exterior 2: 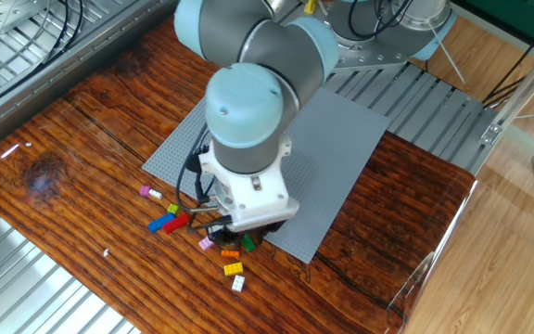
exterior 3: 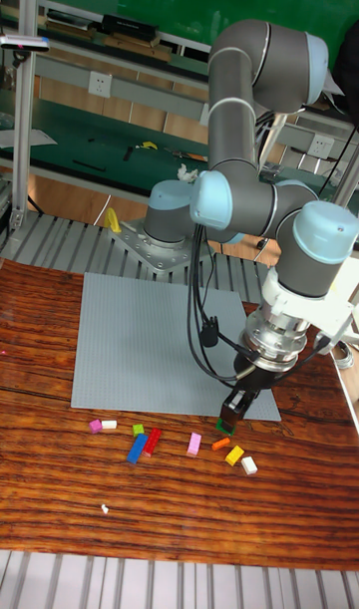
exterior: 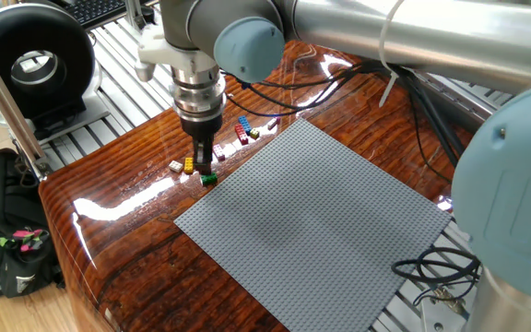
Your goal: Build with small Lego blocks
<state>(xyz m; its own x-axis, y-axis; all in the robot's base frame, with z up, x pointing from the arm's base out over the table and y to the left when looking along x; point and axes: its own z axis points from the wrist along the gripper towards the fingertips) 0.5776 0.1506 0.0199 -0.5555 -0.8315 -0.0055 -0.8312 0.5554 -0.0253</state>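
In the tall fixed view, the small Lego blocks are lying in a loose row on the wooden table (exterior 3: 40,489) in front of the grey baseplate (exterior 3: 150,350). Going left to right: a pink block (exterior 3: 95,426), a white block (exterior 3: 110,425), a small green block (exterior 3: 139,430), a blue block (exterior 3: 136,449) touching a red block (exterior 3: 152,442), another pink block (exterior 3: 193,444), all well left of the gripper (exterior 3: 227,420). The orange block (exterior 3: 220,444) is sitting just below its tips, the yellow block (exterior 3: 234,456) and a second white block (exterior 3: 248,464) slightly right.

The gripper is standing upright with its fingers drawn narrow over a dark green block (exterior: 208,178); whether it is actually clamping that brick I cannot tell.

To do this well, it should probably be keeping vertical, centring on the one brick, and avoiding nudging the orange neighbour.

In the other fixed view, the wrist is not hiding the fingertips entirely.
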